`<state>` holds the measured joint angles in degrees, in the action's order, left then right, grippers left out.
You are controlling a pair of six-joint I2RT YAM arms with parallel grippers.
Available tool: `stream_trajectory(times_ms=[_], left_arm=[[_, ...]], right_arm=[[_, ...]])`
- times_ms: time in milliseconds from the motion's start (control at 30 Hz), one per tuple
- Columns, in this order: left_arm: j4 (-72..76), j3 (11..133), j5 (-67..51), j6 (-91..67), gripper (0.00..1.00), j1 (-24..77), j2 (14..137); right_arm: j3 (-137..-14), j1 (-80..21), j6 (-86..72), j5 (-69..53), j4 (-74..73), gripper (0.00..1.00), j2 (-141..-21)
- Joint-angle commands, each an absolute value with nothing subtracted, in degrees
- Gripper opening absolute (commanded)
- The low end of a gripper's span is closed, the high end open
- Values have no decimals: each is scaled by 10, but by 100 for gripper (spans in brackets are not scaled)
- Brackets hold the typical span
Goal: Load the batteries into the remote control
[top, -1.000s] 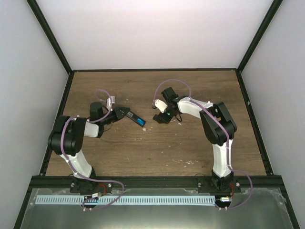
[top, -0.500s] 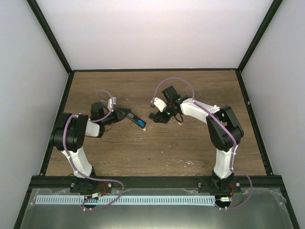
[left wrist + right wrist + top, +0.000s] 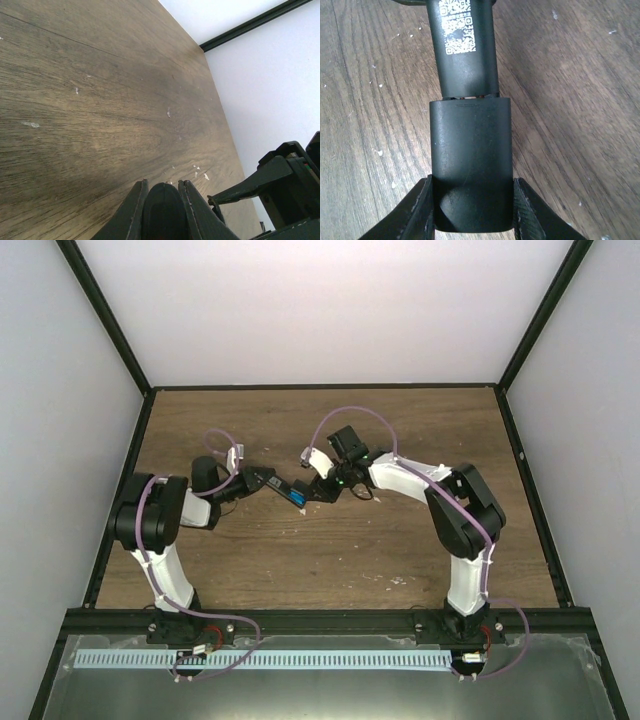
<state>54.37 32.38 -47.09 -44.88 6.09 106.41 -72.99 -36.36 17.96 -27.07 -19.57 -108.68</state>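
**Cover brought up to the remote's open end**

The remote control (image 3: 268, 480) sat left of the table's (image 3: 400, 540) middle, about halfway between the far and near edges. It pointed diagonally toward the near right corner. A strip of blue at its lower end, the batteries (image 3: 298, 496), showed that the cells were already seated.

Over the last second the right gripper (image 3: 318, 488) had travelled left across the table, closing the gap that had stood between it and the remote. The right wrist view showed a flat black cover (image 3: 470, 160) lined up end to end with the remote's labelled back, only a thin seam left between them. Judging by that, loading was done and closing the compartment was the step in hand.

The right arm reached low and far to the left, its jaws clamped on the cover's two long edges. The left gripper (image 3: 245, 480) had barely moved. Its arm was folded back near the left edge, jaws closed narrowly on the remote's upper end.
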Motion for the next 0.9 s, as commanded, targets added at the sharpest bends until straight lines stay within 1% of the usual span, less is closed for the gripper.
stream_trajectory(times_ms=[0, 300, 867], left_arm=[[570, 327, -473, -442, 0, 59, 1073], [574, 318, -467, -446, 0, 59, 1065], [583, 308, -459, -451, 0, 59, 1061]], right_arm=[[-735, -373, 186, -281, -163, 16, -1107], [-735, -375, 202, -266, -147, 16, -1130], [-751, -389, 211, -257, -164, 16, -1154]])
